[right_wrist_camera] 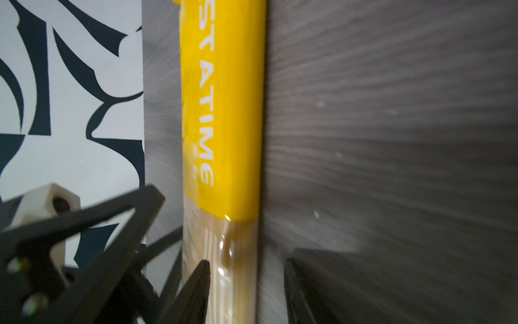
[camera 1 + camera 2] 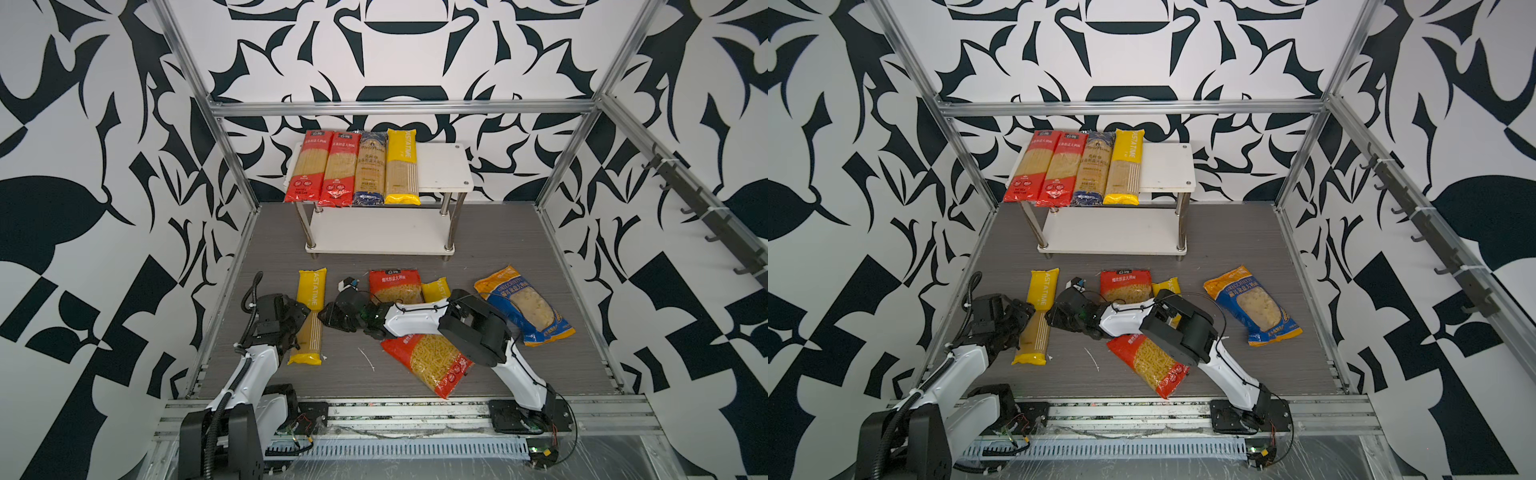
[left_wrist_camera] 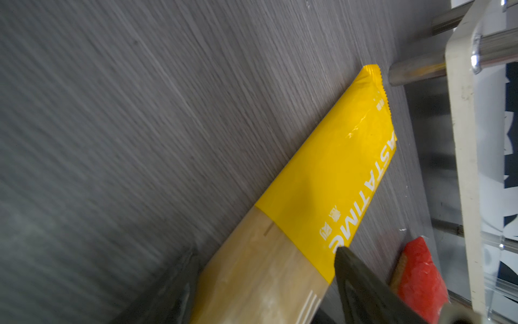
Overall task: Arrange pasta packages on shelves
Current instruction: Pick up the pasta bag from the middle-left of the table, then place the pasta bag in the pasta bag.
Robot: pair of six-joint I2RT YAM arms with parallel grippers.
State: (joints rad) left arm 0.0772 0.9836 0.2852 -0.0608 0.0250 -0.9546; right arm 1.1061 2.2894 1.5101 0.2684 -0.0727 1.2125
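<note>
Our left gripper (image 3: 266,251) stands spread astride the yellow PASTATIME pack (image 2: 313,332), and our right gripper (image 1: 247,261) gapes at its side edge, neither pinching. The pack lies flat, lower left in both top views, below the shelves (image 2: 444,166). We judge it light, stiff, brittle and slick: take it mid-length.

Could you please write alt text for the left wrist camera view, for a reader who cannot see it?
A long yellow PASTATIME spaghetti pack lies on the grey wood-grain table, between the open fingers of the left gripper. Past its far end stands the white rack with chrome legs, and the corner of a red bag shows nearby.
</note>
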